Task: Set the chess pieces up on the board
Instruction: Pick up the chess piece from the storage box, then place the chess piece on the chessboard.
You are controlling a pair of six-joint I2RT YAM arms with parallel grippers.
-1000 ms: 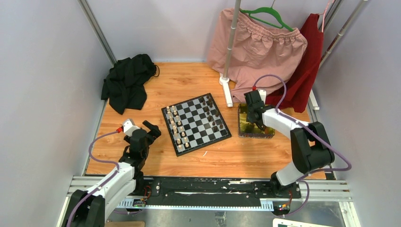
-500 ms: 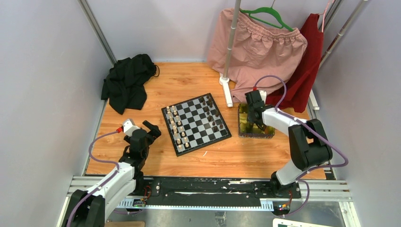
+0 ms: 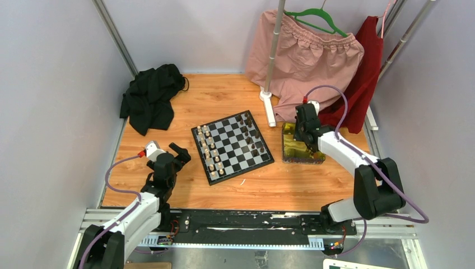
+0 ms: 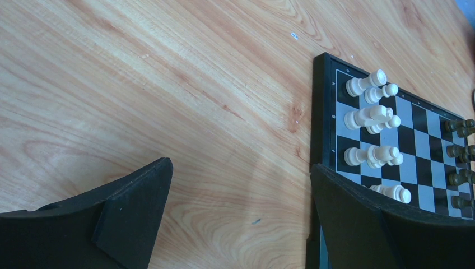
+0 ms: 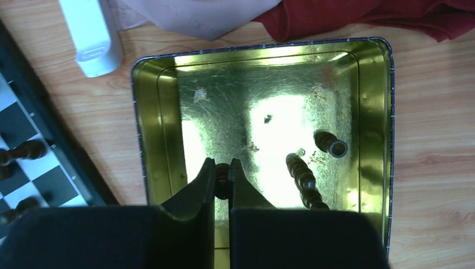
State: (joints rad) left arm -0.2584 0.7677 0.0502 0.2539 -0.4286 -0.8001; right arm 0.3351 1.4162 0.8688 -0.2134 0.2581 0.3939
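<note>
Dark chessman point(image 5: 222, 182) inside right pincer point(image 5: 222, 165)

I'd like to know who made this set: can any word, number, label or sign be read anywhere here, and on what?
Nothing here can be read for certain.
The board: small pale marks on its black border in the left wrist view, perhaps row numbers, too small and blurred to read.
The yellow tin: no lettering shows on its inside.
</note>
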